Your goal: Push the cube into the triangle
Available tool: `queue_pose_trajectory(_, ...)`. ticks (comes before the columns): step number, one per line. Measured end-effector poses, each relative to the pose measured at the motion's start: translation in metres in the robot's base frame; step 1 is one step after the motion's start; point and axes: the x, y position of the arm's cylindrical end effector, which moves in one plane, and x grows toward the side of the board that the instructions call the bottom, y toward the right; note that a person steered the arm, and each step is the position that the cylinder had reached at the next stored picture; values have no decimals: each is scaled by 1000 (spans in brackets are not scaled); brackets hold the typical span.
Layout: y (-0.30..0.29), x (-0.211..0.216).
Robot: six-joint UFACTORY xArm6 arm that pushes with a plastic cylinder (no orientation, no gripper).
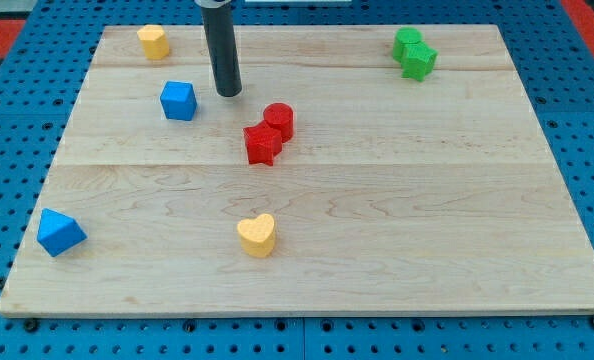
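My tip is seen near the blue cube, to its right, not touching; a bare rod, nothing gripped. The blue triangular block sits well below-left of the cube on the wooden board.

What you see of your robot is one straight rod, a smooth round cylinder of dark grey, nearly black colour, with a soft lighter shine along its side, and a bit of the light grey mount at its top. It has the same thickness along all its visible length, and you can find no cables, screws or markings on it. My tip, at the 6 o'clock end of the rod, is cut flat and blunt, and the 12 o'clock end meets the mount, which is cut off by the picture's edge.
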Motion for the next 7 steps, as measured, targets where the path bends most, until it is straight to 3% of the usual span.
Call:
queue_pose_trajectory(4,10,4)
queue_pose_trajectory(5,-47,-21)
queue_pose_trajectory(6,-120,28)
queue_pose_trajectory(7,-125,35)
